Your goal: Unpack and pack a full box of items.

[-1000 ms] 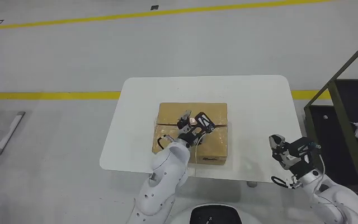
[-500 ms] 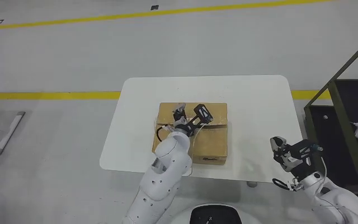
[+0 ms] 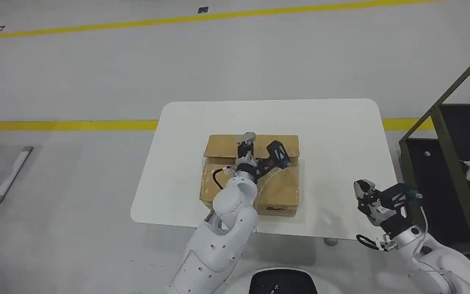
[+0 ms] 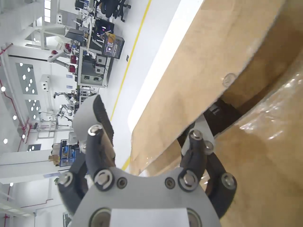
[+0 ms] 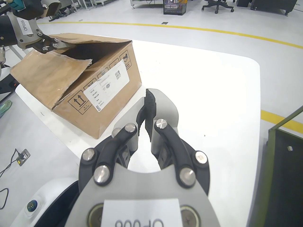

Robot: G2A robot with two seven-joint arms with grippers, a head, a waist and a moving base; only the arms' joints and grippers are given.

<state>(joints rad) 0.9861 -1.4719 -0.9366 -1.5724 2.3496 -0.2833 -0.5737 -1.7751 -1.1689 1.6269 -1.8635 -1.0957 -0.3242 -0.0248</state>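
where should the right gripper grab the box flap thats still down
Take the lowered flap by its torn free edge at the centre opening, from above on the labelled side: that edge bows over a gap, so one of the fingers could slip under.

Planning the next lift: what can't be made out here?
Box contents: top view, left arm and flaps cover them; right wrist view, dark under the raised flap.
Left pincer: left wrist view, flap hides one fingertip.
Label: right wrist view, print too small.
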